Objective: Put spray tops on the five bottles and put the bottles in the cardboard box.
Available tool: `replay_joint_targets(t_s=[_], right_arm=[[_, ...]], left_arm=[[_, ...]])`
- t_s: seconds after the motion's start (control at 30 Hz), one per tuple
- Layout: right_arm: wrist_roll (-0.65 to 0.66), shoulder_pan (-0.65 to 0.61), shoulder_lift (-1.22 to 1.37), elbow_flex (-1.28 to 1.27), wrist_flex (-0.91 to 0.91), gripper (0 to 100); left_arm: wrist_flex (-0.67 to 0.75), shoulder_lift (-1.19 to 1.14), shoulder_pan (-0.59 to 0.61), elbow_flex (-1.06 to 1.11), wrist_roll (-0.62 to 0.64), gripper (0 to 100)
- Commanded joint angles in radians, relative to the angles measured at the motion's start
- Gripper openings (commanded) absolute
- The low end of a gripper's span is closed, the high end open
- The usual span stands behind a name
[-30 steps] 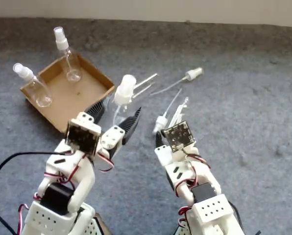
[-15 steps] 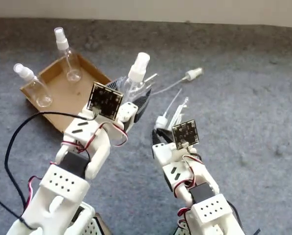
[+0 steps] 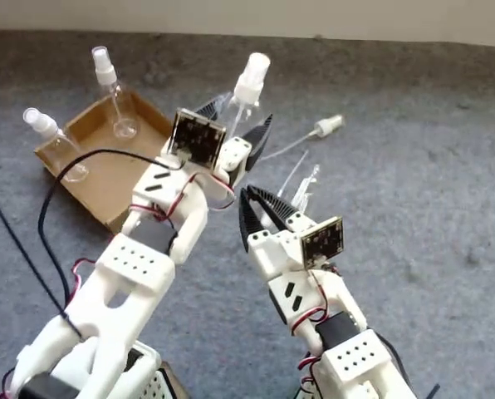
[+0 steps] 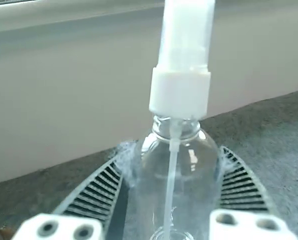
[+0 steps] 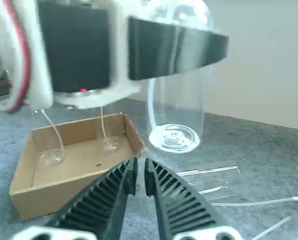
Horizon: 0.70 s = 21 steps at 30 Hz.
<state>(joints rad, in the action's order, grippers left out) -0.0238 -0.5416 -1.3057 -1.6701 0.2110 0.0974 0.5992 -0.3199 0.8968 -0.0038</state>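
Note:
My left gripper (image 3: pixel 237 118) is raised above the carpet and shut on a clear bottle (image 4: pixel 174 165) that carries a white spray top (image 3: pixel 252 73). The bottle stands upright between the black fingers (image 4: pixel 96 187). My right gripper (image 3: pixel 246 194) is nearer the arms' bases, shut with nothing in it, its tips (image 5: pixel 140 169) below and in front of the held bottle (image 5: pixel 176 105). The cardboard box (image 3: pixel 152 145) lies at the left with two spray-topped bottles (image 3: pixel 115 96) (image 3: pixel 58 145) standing in it.
One loose spray top (image 3: pixel 327 126) with its tube lies on the grey carpet at the right, and another (image 3: pixel 304 184) lies just beyond the right gripper. A clear bottle (image 5: pixel 209 181) lies flat on the carpet to the right of the box (image 5: pixel 74 165). A black cable (image 3: pixel 44 212) loops at the left.
The left arm has carried the capped bottle away from its base, toward the far side of the box. The right gripper has risen from the loose spray tops and turned leftward.

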Motion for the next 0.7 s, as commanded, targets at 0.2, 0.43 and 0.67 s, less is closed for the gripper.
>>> replay_joint_targets(t_s=[0.2,0.43,0.67], right_arm=[[-0.011,-0.024,-0.008,-0.156,0.027,2.6],[-0.011,-0.022,-0.008,-0.156,0.022,2.6],[-0.011,-0.021,-0.004,-0.156,0.022,2.6]], left_arm=[[0.025,-0.120,0.001,-0.142,0.195,4],[-0.049,-0.117,-0.071,-0.130,0.190,4],[-0.187,0.031,-0.074,-0.119,0.195,4]])
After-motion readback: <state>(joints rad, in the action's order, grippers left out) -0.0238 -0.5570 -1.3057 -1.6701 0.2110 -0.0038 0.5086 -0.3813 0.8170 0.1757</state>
